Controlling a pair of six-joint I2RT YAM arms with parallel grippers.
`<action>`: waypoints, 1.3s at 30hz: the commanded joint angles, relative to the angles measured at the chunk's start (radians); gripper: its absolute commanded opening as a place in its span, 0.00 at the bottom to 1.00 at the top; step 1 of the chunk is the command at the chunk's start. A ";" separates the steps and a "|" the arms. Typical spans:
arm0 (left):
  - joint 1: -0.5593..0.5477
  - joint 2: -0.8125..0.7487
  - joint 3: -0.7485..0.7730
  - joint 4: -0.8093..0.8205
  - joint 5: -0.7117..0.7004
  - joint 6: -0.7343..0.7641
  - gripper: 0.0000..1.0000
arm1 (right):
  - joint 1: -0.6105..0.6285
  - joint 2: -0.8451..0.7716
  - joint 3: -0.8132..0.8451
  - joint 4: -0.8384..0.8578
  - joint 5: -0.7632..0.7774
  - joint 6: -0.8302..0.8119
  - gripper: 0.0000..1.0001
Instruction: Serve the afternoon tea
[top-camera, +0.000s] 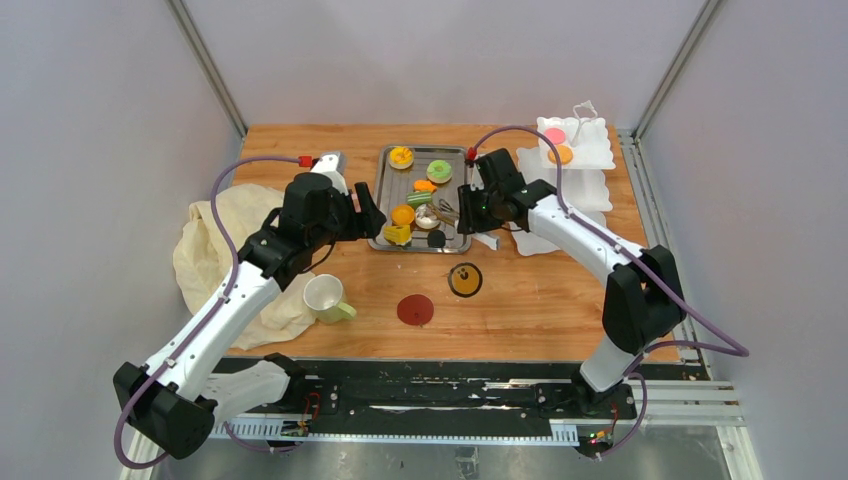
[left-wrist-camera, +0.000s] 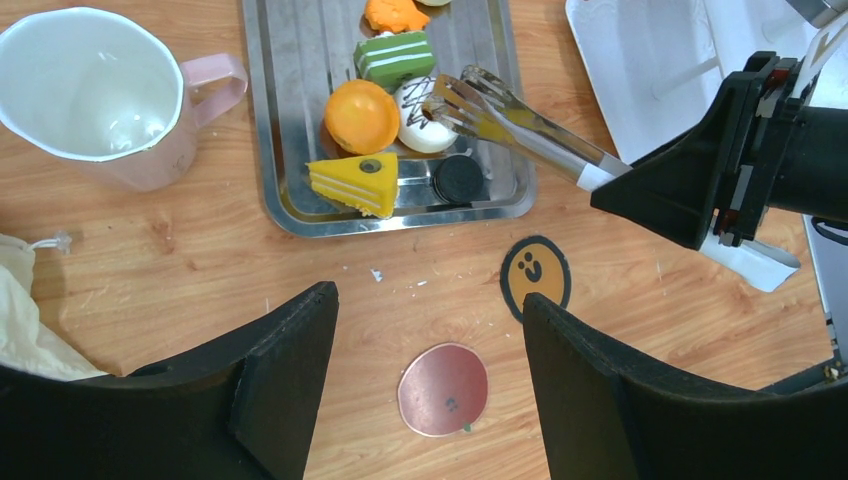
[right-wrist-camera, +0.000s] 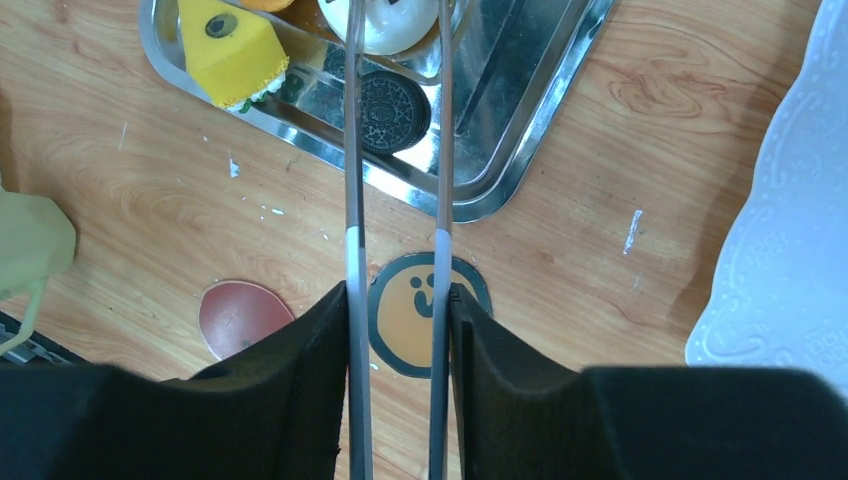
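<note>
Tongs (right-wrist-camera: 352, 150) gripped by right fingers (right-wrist-camera: 300, 380) reach the white pastry (right-wrist-camera: 385, 28).

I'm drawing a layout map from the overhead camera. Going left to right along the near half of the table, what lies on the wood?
cream cloth → pale mug → red coaster → yellow smiley coaster

Tongs (left-wrist-camera: 530, 130) reach over the tray (left-wrist-camera: 285, 120); cloth (top-camera: 215, 250) far left.
</note>
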 joint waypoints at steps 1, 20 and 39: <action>0.010 0.006 -0.001 0.016 -0.008 0.013 0.73 | 0.005 0.000 0.031 0.025 0.023 0.012 0.33; 0.009 0.023 -0.001 0.032 0.009 0.009 0.73 | -0.032 -0.122 -0.034 0.026 0.075 0.014 0.14; 0.010 0.014 0.002 0.037 0.018 -0.001 0.72 | -0.037 -0.477 0.070 -0.201 0.100 -0.059 0.02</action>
